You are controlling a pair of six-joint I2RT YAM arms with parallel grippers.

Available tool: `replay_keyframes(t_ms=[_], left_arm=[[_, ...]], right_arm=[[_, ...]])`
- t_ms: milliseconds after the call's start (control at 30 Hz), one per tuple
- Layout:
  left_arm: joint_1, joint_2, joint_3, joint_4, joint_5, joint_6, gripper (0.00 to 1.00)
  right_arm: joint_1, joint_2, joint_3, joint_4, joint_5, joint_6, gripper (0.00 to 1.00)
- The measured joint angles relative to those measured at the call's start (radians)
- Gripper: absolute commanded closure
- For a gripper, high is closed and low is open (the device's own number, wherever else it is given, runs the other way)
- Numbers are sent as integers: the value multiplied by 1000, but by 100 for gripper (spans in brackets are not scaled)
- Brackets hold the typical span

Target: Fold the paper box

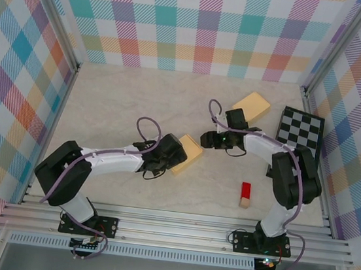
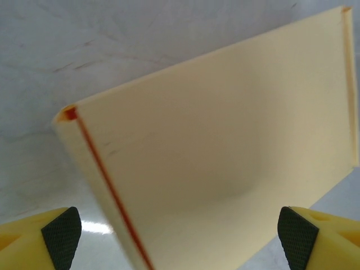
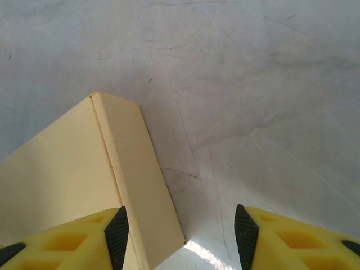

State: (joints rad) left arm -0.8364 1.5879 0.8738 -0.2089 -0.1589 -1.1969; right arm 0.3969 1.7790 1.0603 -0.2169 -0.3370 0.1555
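While the paper box (image 1: 190, 152) sits folded and closed near the middle of the surface (image 1: 119, 101), I have the left hand (image 2: 180, 239) spread wide astride one end, pads clear of it. The right hand (image 3: 179, 236) is parted and empty just beside a corner. Step in hand, as I judge it: positioning to grip the folded box. Next, both hands must take the box and move it toward the back.

You will find the pale yellow paper box (image 1: 189, 153) folded and closed near the middle of the table (image 1: 119, 101), with a thin red line along one creased edge.
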Motion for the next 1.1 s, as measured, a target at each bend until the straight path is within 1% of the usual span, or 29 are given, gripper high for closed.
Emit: replay_keyframes(t_ms=[133, 200, 267, 367, 400, 467, 533, 633, 733, 800, 933, 1000, 1100], left_arm=[[10, 37, 0, 56, -19, -8, 17], [22, 63, 0, 84, -16, -12, 22], [43, 81, 0, 108, -11, -7, 24], [101, 86, 0, 134, 8, 30, 24], [130, 92, 6, 138, 19, 50, 24], [194, 115, 37, 132, 41, 102, 23], [267, 156, 85, 132, 70, 166, 23], [371, 243, 192, 127, 120, 260, 23], [464, 355, 342, 100, 186, 346, 23], [520, 439, 455, 81, 237, 394, 23], [584, 568, 642, 44, 305, 455, 23], [597, 619, 725, 12, 334, 480, 22], [597, 648, 782, -29, 348, 502, 16]], right_arm=[[21, 62, 30, 2, -51, -26, 51], [34, 64, 27, 13, -81, -21, 55], [44, 64, 19, 42, -95, -2, 58], [44, 68, 13, 84, -103, 45, 60], [48, 72, 13, 98, -102, 63, 62], [60, 85, 13, 126, -101, 102, 63], [72, 104, 26, 143, -98, 154, 62], [97, 152, 97, 151, -71, 235, 62], [115, 240, 222, 148, -19, 307, 62], [118, 317, 335, 140, 13, 352, 62], [118, 441, 524, 126, 79, 409, 62], [118, 457, 553, 125, 113, 430, 61], [106, 457, 566, 110, 136, 439, 54]])
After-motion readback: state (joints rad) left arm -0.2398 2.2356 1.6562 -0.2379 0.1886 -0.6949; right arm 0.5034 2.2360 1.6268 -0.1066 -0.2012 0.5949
